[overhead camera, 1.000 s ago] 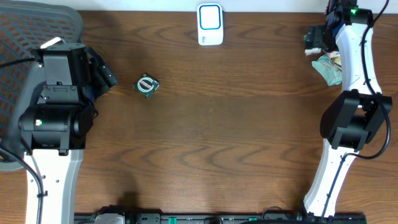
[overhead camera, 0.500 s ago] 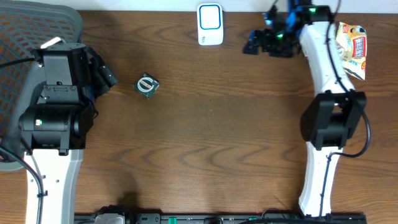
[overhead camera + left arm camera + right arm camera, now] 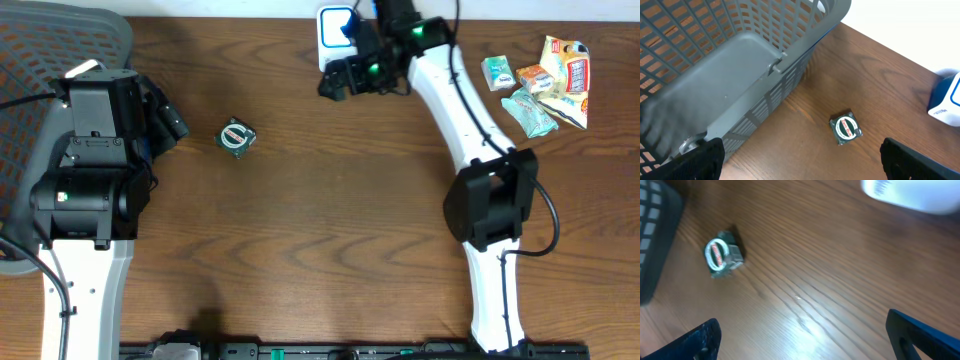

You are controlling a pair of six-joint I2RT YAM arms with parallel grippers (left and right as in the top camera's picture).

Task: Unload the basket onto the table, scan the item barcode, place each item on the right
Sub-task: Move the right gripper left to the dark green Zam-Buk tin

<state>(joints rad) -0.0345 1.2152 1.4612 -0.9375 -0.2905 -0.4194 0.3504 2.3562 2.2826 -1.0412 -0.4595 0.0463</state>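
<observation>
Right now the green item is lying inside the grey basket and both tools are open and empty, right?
No. The green item lies on the table beside the grey basket, not inside it, as the left wrist view shows. The left tool and right tool are open and empty.

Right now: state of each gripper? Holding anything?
Left gripper: open, holding nothing.
Right gripper: open, holding nothing.

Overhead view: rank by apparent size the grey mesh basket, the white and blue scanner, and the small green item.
1. Grey mesh plastic basket.
2. White-and-blue scanner, though the right arm covers part.
3. Small green square item.
</observation>
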